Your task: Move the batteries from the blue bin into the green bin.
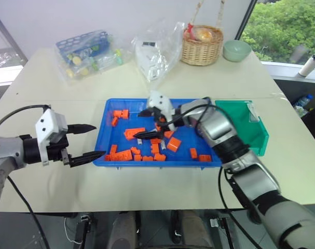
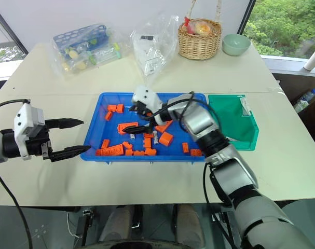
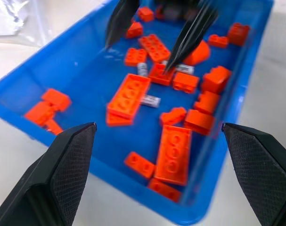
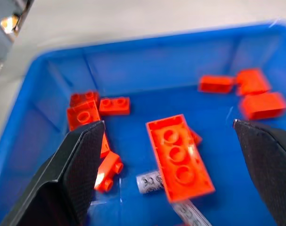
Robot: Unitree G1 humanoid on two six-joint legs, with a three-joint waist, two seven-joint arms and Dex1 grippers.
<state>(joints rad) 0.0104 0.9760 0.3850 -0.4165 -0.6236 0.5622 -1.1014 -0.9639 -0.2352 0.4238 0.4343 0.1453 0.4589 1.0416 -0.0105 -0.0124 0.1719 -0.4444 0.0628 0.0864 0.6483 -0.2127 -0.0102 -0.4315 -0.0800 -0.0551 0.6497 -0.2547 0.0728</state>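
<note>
Right now your right gripper [image 2: 138,119] hangs over the middle of the wide, shallow bright-blue plastic tray [image 2: 95,129], its two black fingers spread wide with nothing between them, their tips above the scattered orange toy bricks [image 2: 166,138]. Your left gripper [image 2: 70,137] sits just off the tray's left edge over the pale tabletop [image 2: 147,181], its fingers also wide apart and empty, pointing toward the tray. Look at the left wrist view: the small silver-grey cylindrical batteries [image 3: 150,100] lie flat on the tray floor among the bricks, one beside the long flat orange brick [image 3: 128,95] and at least one more close under the right gripper's fingertips [image 3: 167,67]. From the right wrist view you can see one battery touching the near end of that large brick and a second just past it. How many batteries there are in all, you cannot tell. The small, deep teal-green plastic bin [image 2: 232,124] stands just beside the tray's right edge with a small white item at its far right corner. At the table's far side are a woven wicker basket [image 2: 200,39], a pale green round bowl [image 2: 236,44] and clear plastic bags [image 2: 154,44].
</note>
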